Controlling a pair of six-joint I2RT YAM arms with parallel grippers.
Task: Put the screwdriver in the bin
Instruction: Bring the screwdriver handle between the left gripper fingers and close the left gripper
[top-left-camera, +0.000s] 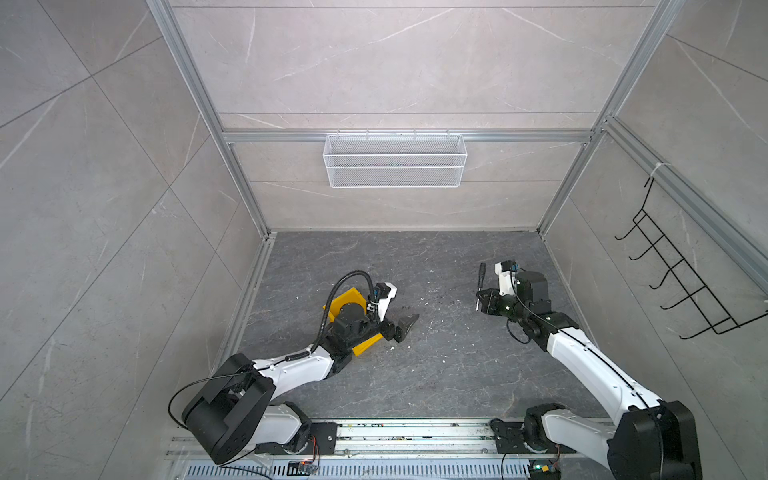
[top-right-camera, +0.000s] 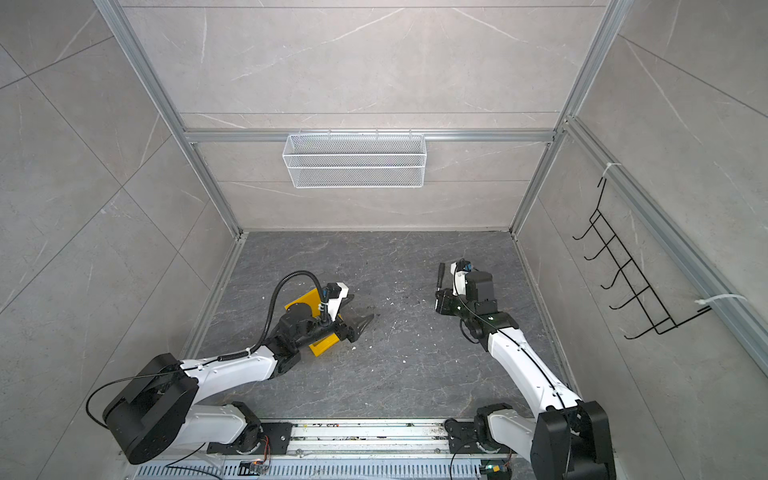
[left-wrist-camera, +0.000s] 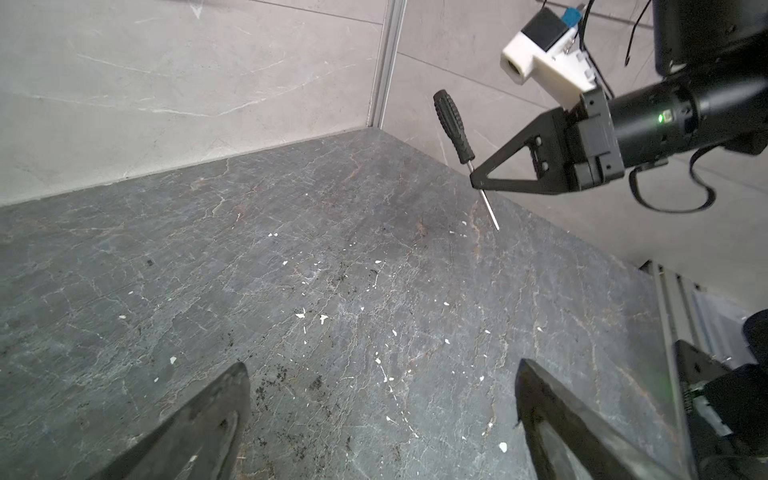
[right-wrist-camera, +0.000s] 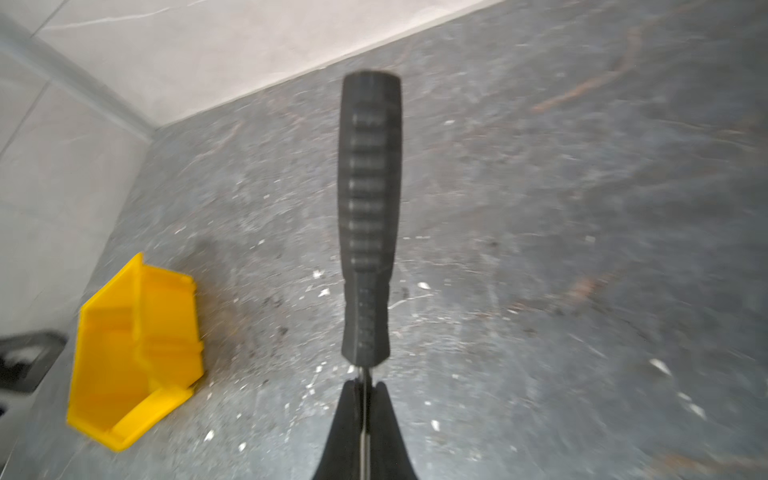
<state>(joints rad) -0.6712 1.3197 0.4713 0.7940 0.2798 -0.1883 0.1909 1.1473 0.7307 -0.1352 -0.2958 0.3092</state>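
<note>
Right end effector is clamping the screwdriver by its shaft; its arm is moving left. Left end effector is gaping beside the bin.

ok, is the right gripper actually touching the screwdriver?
Touching. The right wrist view shows the right gripper closed on the screwdriver by its thin metal shaft, just below the handle, with no gap.
</note>
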